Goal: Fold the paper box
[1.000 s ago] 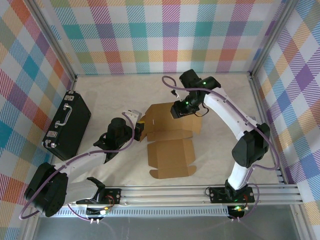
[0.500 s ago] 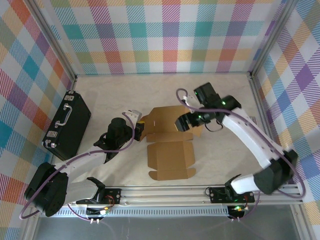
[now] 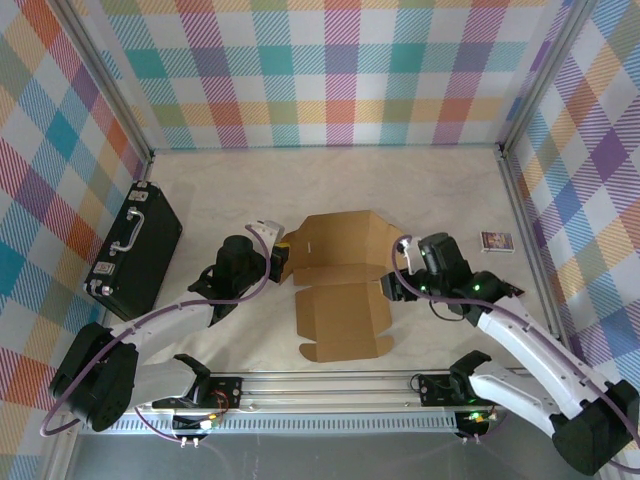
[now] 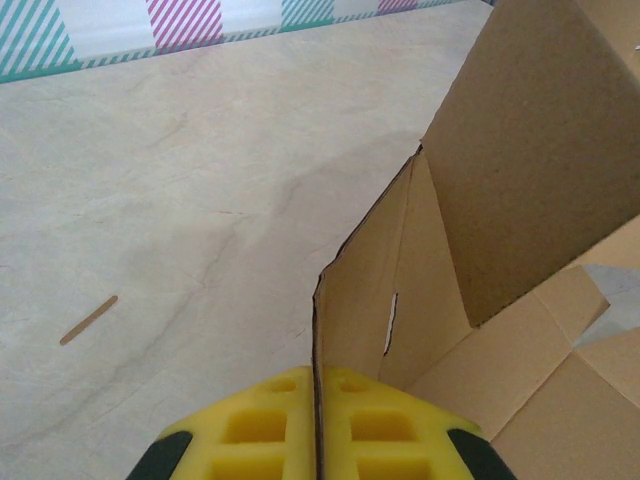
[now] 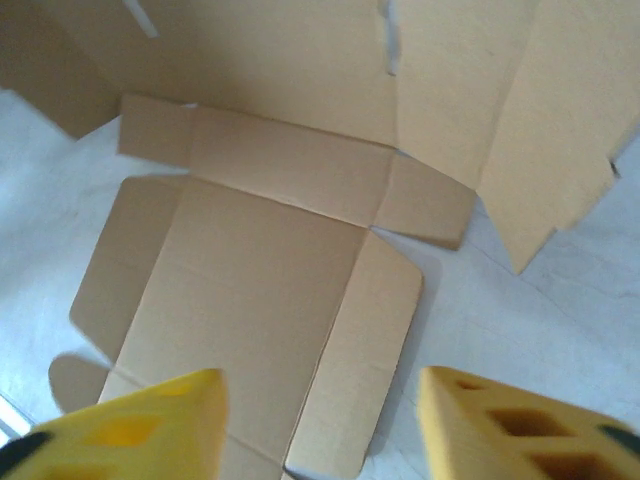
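Top external view shows the paper box (image 3: 340, 270), a plain brown die-cut sheet of corrugated cardboard with many flaps, lying in the middle of the pale marbled table (image 3: 200, 180). Its far part is raised into walls, while the near panel with its side flaps lies flat toward the arm bases.

The left gripper (image 3: 280, 262) is at the left side of the box. In the left wrist view its yellow fingers (image 4: 260, 430) are clenched on the thin upper edge of one standing wall.

The right gripper (image 3: 392, 288) hovers just beside the right edge of the flat panel. In the right wrist view its yellow fingers (image 5: 150, 420) stand apart with nothing between them, so it is released.

I judge the folding to be still at an early stage. The main danger is that the box is held only at one thin edge. If the right arm pushes a flap too hard, the sheet may turn around this pinch or slide on the smooth table. The raised walls may also fall open, or the cardboard may crease beside its fold line. The black hard case with a handle (image 3: 135, 250) and the small printed packet (image 3: 496, 241) are well apart.
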